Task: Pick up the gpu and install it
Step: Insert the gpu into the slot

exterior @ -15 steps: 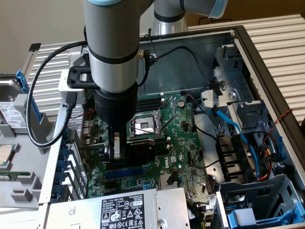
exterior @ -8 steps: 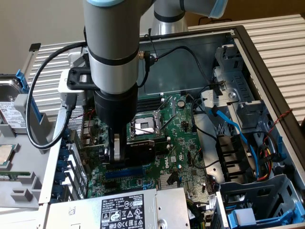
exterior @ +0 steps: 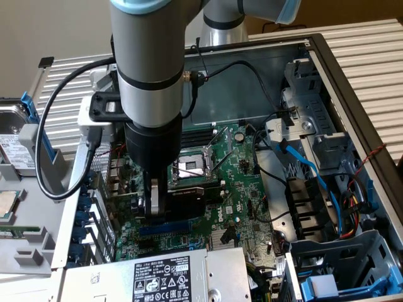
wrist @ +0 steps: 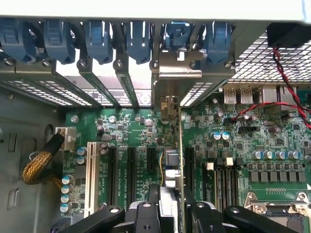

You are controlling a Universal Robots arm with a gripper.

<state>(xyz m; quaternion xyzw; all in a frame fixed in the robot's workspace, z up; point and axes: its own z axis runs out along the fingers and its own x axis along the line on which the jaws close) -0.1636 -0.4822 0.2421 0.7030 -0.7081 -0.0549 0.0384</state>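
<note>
End effector point(wrist: 172, 216) clamps gpu point(wrist: 170, 167) edge-on, upright above motherboard point(wrist: 131, 124) slots. Exterior view: gpu at 6 o'clock from CPU socket point(exterior: 189, 165), power supply point(exterior: 164, 277) beyond.

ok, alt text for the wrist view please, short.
The gripper holds the gpu edge-on over the green motherboard, between black expansion slots, its metal bracket at the rear slot openings of the case. A row of blue retention clips runs along that rear wall; a white slot lies further along the board.
</note>
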